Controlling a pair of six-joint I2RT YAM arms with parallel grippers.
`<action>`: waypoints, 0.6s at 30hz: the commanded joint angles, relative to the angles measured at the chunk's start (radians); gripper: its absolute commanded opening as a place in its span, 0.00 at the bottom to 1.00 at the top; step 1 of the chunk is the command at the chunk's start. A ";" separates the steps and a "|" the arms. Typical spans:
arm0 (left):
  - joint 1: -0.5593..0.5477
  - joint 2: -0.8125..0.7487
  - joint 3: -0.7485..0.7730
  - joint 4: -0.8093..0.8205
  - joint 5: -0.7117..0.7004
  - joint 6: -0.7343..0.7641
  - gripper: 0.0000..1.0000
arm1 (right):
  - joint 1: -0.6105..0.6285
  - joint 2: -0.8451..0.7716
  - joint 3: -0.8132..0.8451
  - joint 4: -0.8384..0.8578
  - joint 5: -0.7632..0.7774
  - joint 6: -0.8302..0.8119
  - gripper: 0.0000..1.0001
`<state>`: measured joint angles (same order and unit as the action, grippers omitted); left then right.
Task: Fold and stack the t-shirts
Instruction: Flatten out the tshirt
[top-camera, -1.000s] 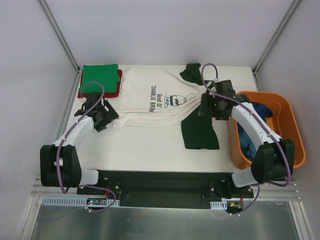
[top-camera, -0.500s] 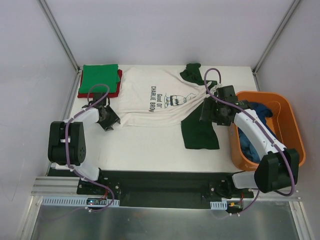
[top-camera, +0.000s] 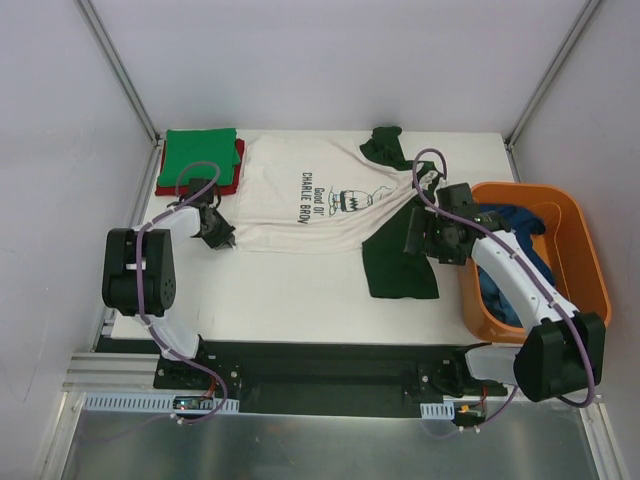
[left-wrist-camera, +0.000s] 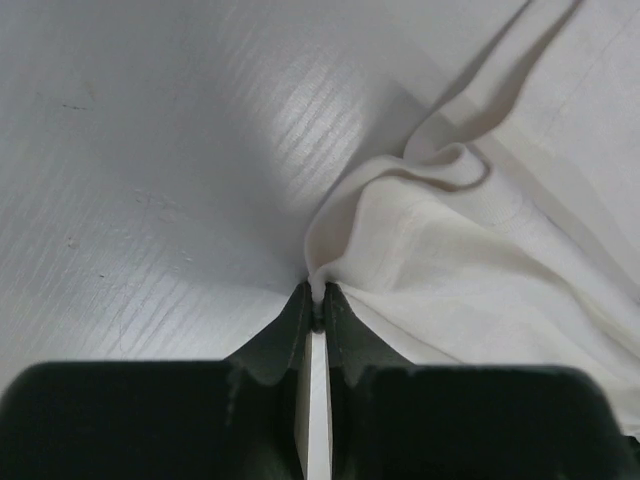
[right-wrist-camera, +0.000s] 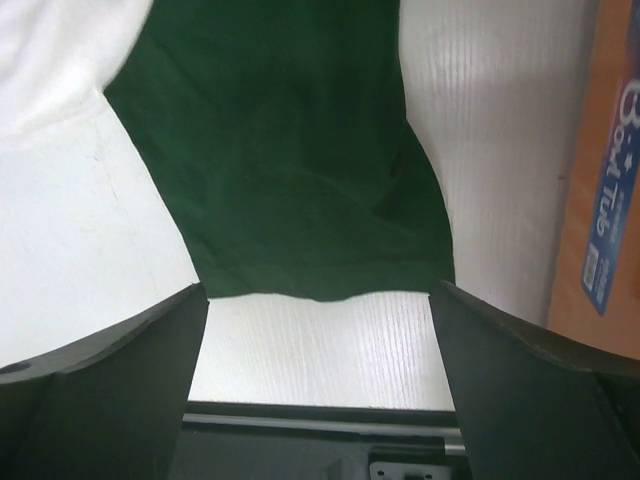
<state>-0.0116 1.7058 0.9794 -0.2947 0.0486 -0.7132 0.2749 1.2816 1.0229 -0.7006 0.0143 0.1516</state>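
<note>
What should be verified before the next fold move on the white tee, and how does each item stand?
1. Left gripper holding the white t-shirt at its hem corner: ok, shut on cloth.
2. One layer or both pinched: cannot tell.
3. Right gripper gripping the dark green sleeve: not ok, open above it.
4. Cloth flat: not ok, rumpled beside the left gripper.
5. Stack ready: ok, bright green t-shirt folded on red t-shirt.
6. Blue cloth off the work area: ok, inside the orange tub.
</note>
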 joint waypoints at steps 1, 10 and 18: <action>0.005 0.005 0.001 -0.032 -0.079 0.037 0.00 | 0.042 -0.080 -0.046 -0.082 0.013 0.046 0.97; 0.067 -0.156 -0.061 -0.054 -0.245 0.041 0.00 | 0.129 -0.039 -0.190 -0.079 0.108 0.271 0.92; 0.070 -0.172 -0.087 -0.047 -0.121 0.018 0.00 | 0.233 0.051 -0.219 -0.065 0.064 0.305 0.74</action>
<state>0.0593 1.5669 0.9169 -0.3233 -0.1093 -0.6903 0.4519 1.3102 0.8127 -0.7624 0.0933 0.3893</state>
